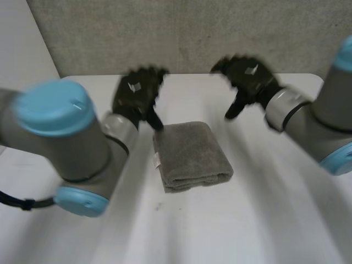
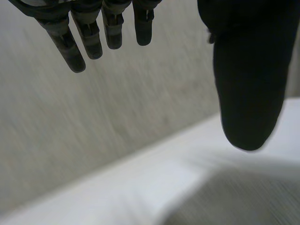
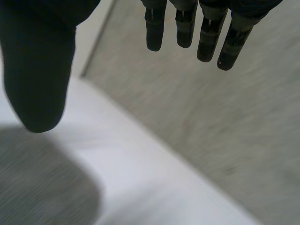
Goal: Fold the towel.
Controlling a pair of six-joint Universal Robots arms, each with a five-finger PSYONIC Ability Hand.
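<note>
No words, brands or numbers can be read. The towel (image 1: 191, 154) has a small white tag (image 1: 156, 161) on its edge, too small to read.

Head camera: high, between and behind the arms (image 1: 60, 137), looking down over the white table (image 1: 264, 209) to the grey wall (image 1: 192, 33). Each wrist camera sits close behind its own hand, left hand (image 2: 248, 84) and right hand (image 3: 40, 70), facing along the palm. All three views share the table's far edge and the wall.
</note>
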